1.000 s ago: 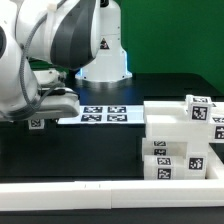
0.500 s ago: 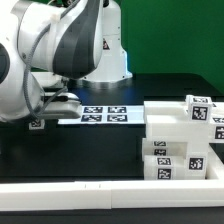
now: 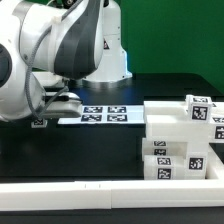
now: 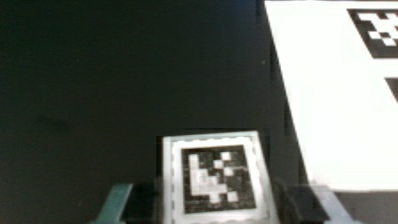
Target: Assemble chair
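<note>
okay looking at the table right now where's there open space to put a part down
Bare black table lies between the marker board and the white front rail. It is crowded at the exterior view's right, where the chair pieces are stacked, and at its left, where the gripper straddles a small tagged piece.

Black table (image 3: 110,140) fills the centre; green wall (image 3: 170,35) at 12 to 2 o'clock; white rail (image 3: 90,195) at 6 o'clock.

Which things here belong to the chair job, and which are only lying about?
Job: the chair pieces, stacked at the exterior view's right; the small tagged part between the gripper fingers.
Lying about: the marker board; the table.
</note>
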### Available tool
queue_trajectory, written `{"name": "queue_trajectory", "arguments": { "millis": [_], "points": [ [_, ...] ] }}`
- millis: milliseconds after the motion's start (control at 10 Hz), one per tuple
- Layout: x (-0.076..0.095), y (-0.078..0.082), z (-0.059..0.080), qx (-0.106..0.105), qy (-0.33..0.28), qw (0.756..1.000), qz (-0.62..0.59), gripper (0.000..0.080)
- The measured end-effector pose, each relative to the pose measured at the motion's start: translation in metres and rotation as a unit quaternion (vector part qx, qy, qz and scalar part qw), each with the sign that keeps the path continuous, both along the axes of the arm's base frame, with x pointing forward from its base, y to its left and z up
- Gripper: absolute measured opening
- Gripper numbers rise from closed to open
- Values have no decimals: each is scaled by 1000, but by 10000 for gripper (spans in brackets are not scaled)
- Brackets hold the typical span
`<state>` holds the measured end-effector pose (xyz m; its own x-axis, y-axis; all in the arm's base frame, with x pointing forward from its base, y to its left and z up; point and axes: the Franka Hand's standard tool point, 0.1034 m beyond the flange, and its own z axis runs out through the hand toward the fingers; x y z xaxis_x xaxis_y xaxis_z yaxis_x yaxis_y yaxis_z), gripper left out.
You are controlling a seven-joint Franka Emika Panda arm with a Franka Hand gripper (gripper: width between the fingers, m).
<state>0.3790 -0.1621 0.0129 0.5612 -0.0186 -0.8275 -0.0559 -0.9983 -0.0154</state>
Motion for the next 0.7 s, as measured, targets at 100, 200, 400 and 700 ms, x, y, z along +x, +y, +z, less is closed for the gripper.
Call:
{"name": "queue_trajectory", "arguments": {
  "millis": [100, 200, 400, 700],
  "points": [
    [-1, 1, 0, 0, 1, 1000, 1, 281],
    [0, 1, 0, -2, 2, 1000, 0, 281],
    [9, 12, 11, 2, -5, 1000, 2, 281],
    [63, 32, 78, 13, -68, 998, 6, 282]
  ]
}}
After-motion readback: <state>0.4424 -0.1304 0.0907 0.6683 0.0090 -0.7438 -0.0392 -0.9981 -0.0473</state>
